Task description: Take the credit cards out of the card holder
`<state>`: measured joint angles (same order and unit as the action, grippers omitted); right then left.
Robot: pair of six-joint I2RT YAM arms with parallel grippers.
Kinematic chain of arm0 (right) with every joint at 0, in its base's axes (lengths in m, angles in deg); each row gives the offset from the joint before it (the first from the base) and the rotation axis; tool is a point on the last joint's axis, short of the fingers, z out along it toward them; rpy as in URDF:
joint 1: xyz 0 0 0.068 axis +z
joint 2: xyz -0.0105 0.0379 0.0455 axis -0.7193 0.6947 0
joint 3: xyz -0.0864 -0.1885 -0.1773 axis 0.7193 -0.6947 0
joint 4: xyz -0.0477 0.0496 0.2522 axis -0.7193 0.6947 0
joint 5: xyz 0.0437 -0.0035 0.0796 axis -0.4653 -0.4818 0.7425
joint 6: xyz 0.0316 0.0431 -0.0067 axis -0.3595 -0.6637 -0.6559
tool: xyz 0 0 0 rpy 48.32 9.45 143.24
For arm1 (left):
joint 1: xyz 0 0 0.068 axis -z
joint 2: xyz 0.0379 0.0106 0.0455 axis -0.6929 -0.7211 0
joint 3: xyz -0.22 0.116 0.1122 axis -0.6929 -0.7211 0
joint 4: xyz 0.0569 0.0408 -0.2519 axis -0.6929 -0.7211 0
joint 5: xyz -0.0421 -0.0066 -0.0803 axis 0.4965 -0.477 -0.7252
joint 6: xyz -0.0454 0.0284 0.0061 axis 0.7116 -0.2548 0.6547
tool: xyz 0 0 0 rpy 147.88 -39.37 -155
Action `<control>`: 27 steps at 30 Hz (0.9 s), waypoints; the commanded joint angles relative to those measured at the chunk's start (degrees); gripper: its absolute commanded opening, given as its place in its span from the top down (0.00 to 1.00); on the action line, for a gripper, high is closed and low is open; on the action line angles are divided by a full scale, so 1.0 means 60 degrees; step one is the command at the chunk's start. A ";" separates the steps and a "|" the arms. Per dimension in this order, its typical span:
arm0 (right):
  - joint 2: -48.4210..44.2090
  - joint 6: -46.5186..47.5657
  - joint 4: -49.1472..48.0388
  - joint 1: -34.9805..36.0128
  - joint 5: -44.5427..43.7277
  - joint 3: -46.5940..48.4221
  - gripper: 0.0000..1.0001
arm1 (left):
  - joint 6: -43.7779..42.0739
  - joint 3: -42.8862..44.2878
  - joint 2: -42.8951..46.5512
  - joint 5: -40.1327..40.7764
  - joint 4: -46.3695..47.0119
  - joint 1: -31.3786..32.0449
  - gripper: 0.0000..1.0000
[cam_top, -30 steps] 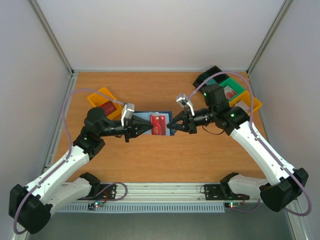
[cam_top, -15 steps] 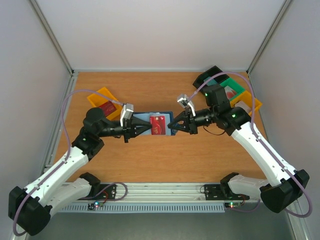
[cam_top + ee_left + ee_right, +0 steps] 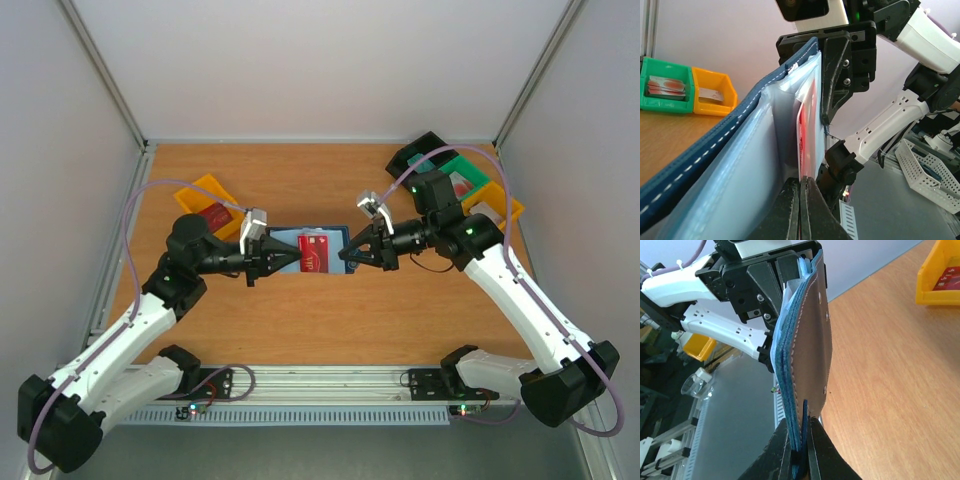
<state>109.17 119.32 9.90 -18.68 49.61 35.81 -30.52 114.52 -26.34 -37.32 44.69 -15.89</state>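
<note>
The left gripper (image 3: pixel 299 257) is closed tight on the near edge of a red credit card (image 3: pixel 315 251). Only the left wrist view shows this: the card (image 3: pixel 807 120) runs edge-on down into the pressed-together fingertips (image 3: pixel 801 189) and stands in a pale inner pocket of the card holder (image 3: pixel 725 165). The right gripper (image 3: pixel 344 255) is clamped on the holder's opposite edge, and its own camera shows the navy stitched border (image 3: pixel 812 340) pinched between its fingers (image 3: pixel 801 442). From above, the holder (image 3: pixel 285 238) is held open above the table between both grippers. A yellow bin (image 3: pixel 203 189) and a green bin (image 3: pixel 468 172) stand further back.
</note>
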 commanded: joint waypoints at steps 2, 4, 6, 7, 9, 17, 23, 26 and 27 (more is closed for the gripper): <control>-0.0140 0.0262 0.0274 -0.0041 0.0553 0.0294 0.99 | -0.0120 0.0013 -0.0005 -0.0303 0.0658 -0.0098 1.00; -0.0086 0.0307 0.0348 -0.0062 0.0608 0.0353 0.99 | 0.0148 -0.0116 -0.0095 -0.0375 0.1260 -0.0091 0.99; -0.0110 0.0364 0.0374 -0.0045 0.0635 0.0387 0.99 | 0.0267 -0.0111 -0.0180 -0.0378 0.1425 -0.0063 0.91; -0.0114 0.0375 0.0391 -0.0041 0.0663 0.0403 0.99 | 0.0311 -0.0101 -0.0216 -0.0386 0.1477 -0.0044 0.86; -0.0100 0.0384 0.0410 -0.0053 0.0721 0.0443 0.99 | 0.0400 -0.0123 -0.0290 -0.0334 0.1563 0.0013 0.78; -0.0012 0.0561 0.0713 -0.0040 0.1020 0.0594 0.99 | 0.0608 -0.0065 -0.0575 -0.0045 0.1617 0.0180 0.64; 0.0028 0.0542 0.0550 -0.0041 0.1172 0.0511 0.99 | 0.0318 0.0111 -0.0793 0.0170 0.1713 0.0694 0.60; -0.0015 0.0620 0.0529 -0.0040 0.1067 0.0485 0.99 | 0.0382 0.0239 -0.0876 0.0136 0.1764 0.0766 0.71; -0.0034 0.0671 0.0540 -0.0040 0.1018 0.0439 0.99 | 0.0302 0.0281 -0.0827 0.0125 0.1708 0.0773 0.76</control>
<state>109.33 121.39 13.59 -18.95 53.48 37.47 -27.15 114.28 -30.91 -37.34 51.29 -11.87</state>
